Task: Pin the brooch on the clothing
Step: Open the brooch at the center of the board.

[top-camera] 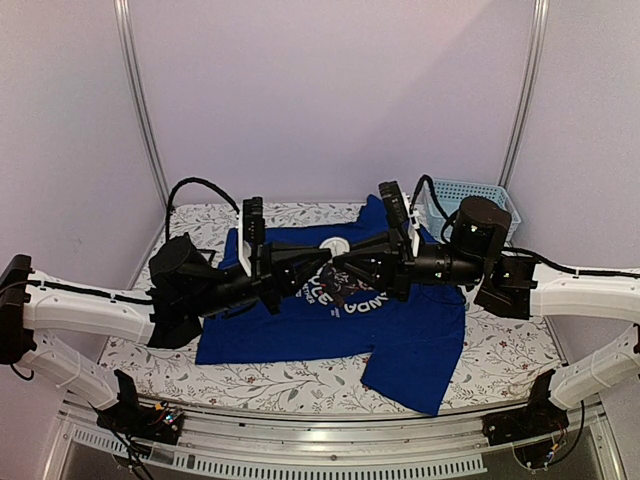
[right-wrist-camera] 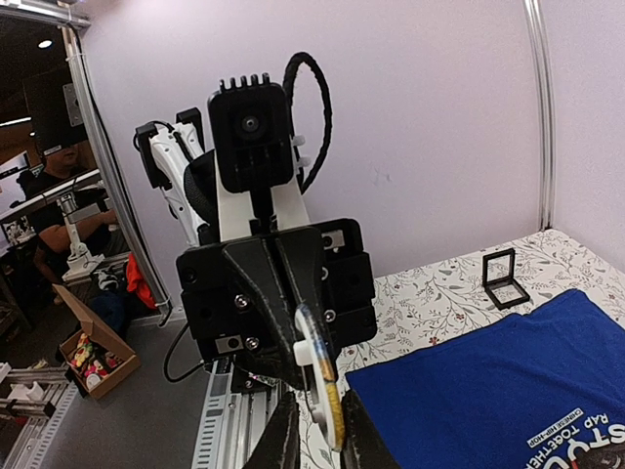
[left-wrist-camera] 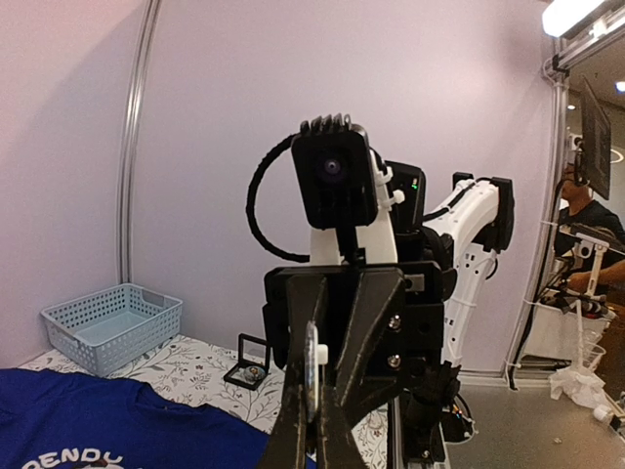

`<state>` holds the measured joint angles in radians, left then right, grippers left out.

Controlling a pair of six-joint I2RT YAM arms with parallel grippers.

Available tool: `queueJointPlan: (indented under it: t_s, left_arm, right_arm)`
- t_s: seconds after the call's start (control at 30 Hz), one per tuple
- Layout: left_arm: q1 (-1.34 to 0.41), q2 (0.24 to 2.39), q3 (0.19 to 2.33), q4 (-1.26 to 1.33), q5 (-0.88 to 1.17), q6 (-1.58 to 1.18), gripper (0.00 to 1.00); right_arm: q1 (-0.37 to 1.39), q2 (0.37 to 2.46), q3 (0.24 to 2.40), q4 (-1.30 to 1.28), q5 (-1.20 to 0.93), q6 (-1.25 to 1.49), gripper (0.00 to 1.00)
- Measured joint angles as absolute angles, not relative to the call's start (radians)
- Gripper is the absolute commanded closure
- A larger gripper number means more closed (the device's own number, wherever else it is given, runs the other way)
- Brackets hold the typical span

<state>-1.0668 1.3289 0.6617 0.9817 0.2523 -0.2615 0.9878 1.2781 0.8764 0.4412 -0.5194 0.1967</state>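
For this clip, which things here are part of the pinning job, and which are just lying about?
Job: brooch, blue T-shirt, left pincer, right pincer, both meeting at the brooch above the shirt.
Lying about: light-blue basket, small black frame case, floral tablecloth.

1. The top external camera sits high behind the arm bases. It looks down and forward over the whole table point(top-camera: 300, 385), the widest and farthest view.
2. The left wrist camera looks level and rightward, very close to the right arm's wrist camera point(left-wrist-camera: 332, 171).
3. The right wrist camera mirrors it (lens facing lens), looking leftward at the left arm's wrist camera point(right-wrist-camera: 252, 127).
4. All three views share the blue T-shirt point(top-camera: 400, 330). The overhead and left wrist views share the light-blue basket point(top-camera: 470, 195).
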Motion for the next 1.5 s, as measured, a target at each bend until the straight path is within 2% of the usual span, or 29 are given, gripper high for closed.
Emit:
queueJointPlan:
  t_s: [0.23,0.33,0.4,0.6,0.87,1.0,1.5]
  left_arm:
    - [-1.067,1.329,0.662,0.981,0.254,-0.258,1.00]
    - [-1.067,1.330,0.663,0.981,0.254,-0.255,1.00]
    - [-1.067,1.330,0.663,0.981,0.254,-0.255,1.00]
    - [-1.067,1.330,0.663,0.982,0.253,-0.255,1.00]
    - [-1.071,1.331,0.663,0.981,0.253,-0.254,1.00]
    - [-1.072,1.332,0.664,0.981,0.253,-0.254,1.00]
    - [-1.074,1.336,0.667,0.981,0.253,-0.253,1.00]
  right_arm:
    - [0.988,1.278,0.877,0.441,-0.529,0.194,0.78]
    - [0.988,1.277,0.877,0.441,-0.530,0.196,0.68]
    - [0.988,1.276,0.876,0.441,-0.527,0.195,0.68]
    - [0.988,1.256,0.876,0.442,-0.498,0.193,0.76]
    - [0.988,1.243,0.876,0.442,-0.473,0.197,0.77]
    - [0.988,1.244,0.876,0.442,-0.473,0.199,0.83]
    - [0.988,1.245,0.876,0.442,-0.464,0.198,0.95]
